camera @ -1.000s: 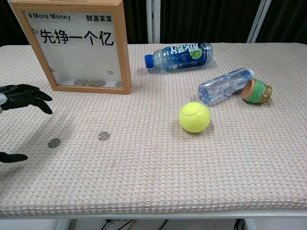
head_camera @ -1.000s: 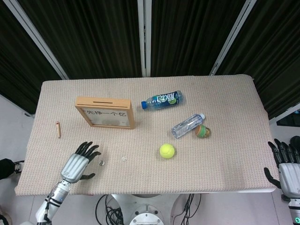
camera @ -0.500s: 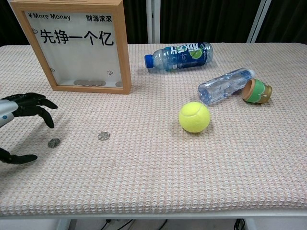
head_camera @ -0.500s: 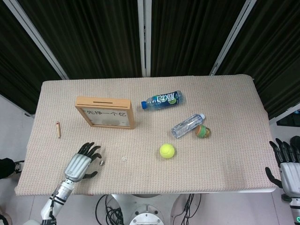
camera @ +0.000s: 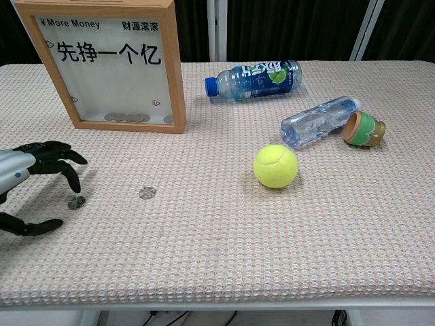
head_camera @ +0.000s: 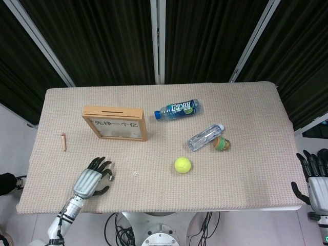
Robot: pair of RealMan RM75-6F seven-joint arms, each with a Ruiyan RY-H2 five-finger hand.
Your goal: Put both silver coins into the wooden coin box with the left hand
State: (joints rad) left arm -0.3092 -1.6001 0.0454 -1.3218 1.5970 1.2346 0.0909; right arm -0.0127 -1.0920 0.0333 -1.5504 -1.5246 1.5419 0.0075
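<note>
My left hand [head_camera: 92, 178] shows a brushed silver shell across its back, and the fingers [camera: 58, 157] run glossy black to rounded tips. The forearm behind it is slim, silver-white, with dark cabling wound along it. My right hand [head_camera: 316, 180] matches: pale silver back plate, black fingers, and a small green light near the wrist.

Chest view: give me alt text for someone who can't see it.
The left hand hovers with curled fingers over one silver coin; a second coin lies to its right. Behind stands the wooden coin box; a tennis ball and two bottles lie further right.
</note>
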